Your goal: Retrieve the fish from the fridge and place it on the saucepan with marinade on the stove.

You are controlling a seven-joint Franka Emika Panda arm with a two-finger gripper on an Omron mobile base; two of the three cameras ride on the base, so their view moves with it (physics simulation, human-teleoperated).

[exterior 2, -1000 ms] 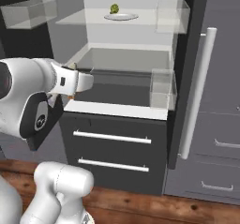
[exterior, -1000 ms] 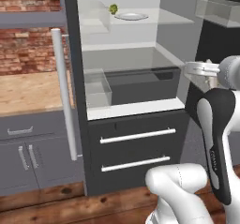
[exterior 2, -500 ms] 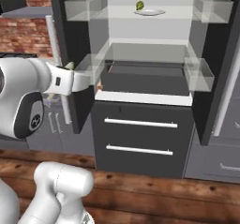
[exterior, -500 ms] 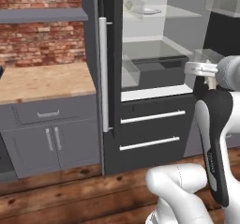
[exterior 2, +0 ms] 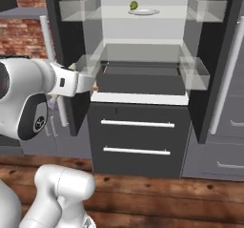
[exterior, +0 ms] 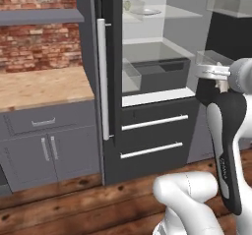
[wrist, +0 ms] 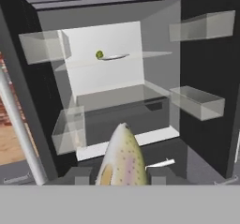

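1. The fish [wrist: 121, 155] sits pinched between the fingers [wrist: 75, 175], its body standing upright across them, so its long axis runs across the hand's own line of sight toward the open fridge [wrist: 187, 124].
2. The fingers are closed on the fish around its middle; the head and tail ends cannot be told apart.
3. The fish is outside the fridge, held in front of its shelves and well apart from the plate [wrist: 115, 56] with the small green item [wrist: 99, 55] on the upper shelf.
4. The fish looks slender and tapered, pale yellowish-green with small dark speckles, a faint pink band along its middle and a yellowish patch low on its left side.
5. Judging by the task, the fish must next swing away from the fridge, past the counter [exterior: 44, 86], toward the stove.
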